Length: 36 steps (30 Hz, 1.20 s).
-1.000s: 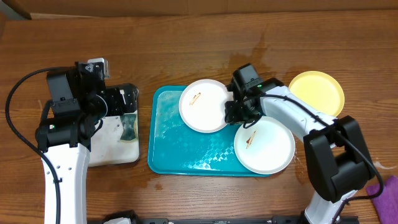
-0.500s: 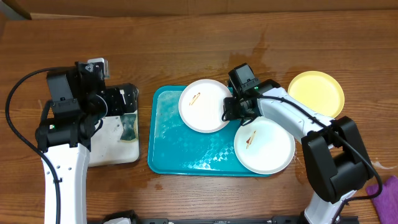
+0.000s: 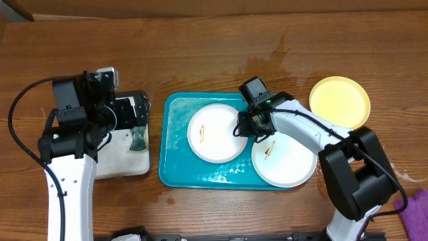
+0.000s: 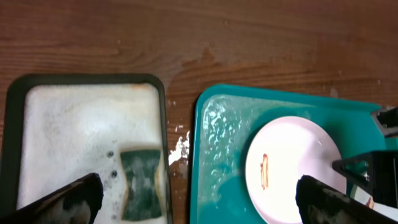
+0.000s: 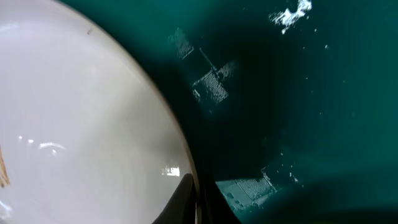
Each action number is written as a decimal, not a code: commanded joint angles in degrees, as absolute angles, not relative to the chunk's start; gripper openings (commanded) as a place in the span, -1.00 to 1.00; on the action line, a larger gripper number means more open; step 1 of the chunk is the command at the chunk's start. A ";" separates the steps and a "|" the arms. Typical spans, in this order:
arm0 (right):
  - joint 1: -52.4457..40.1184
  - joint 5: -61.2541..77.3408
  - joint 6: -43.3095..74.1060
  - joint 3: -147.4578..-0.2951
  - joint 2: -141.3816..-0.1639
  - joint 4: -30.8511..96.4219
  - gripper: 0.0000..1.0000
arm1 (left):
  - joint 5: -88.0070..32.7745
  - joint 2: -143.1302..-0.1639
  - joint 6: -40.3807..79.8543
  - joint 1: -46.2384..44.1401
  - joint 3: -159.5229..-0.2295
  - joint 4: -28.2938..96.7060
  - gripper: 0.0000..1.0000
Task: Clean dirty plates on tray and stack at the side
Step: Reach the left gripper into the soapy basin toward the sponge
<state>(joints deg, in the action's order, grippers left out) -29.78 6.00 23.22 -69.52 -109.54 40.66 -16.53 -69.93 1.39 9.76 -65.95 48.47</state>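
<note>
Right pincer (image 3: 240,128) low (clamped) on plate (image 3: 210,135) rim

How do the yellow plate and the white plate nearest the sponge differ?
The yellow plate lies on the table; the white plate lies in the teal tray. The white plate bears an orange smear; the yellow plate shows none. The right gripper pinches the white plate's rim; the yellow plate is untouched. Both are round.

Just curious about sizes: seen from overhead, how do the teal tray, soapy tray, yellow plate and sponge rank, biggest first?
Largest to smallest:
teal tray
soapy tray, partly hidden
yellow plate
sponge
</note>
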 commanded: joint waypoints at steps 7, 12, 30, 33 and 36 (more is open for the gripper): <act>-30.28 5.19 9.61 -68.95 -107.48 42.11 -0.92 | -6.63 -71.46 -3.66 9.74 -66.70 54.17 0.99; -30.26 7.07 9.10 -68.95 -107.48 42.13 -0.26 | -6.74 -75.94 -0.67 9.74 -65.34 54.17 0.99; -30.26 9.26 9.13 -68.95 -107.48 42.52 1.00 | -8.97 -101.65 1.37 9.74 -64.86 48.10 0.55; -30.26 9.23 9.13 -68.95 -107.48 42.50 1.00 | -8.82 -103.98 1.50 9.74 -64.86 45.93 0.52; -30.26 9.23 9.13 -68.95 -107.48 42.50 1.00 | -8.49 -105.51 1.48 9.74 -64.86 45.06 0.28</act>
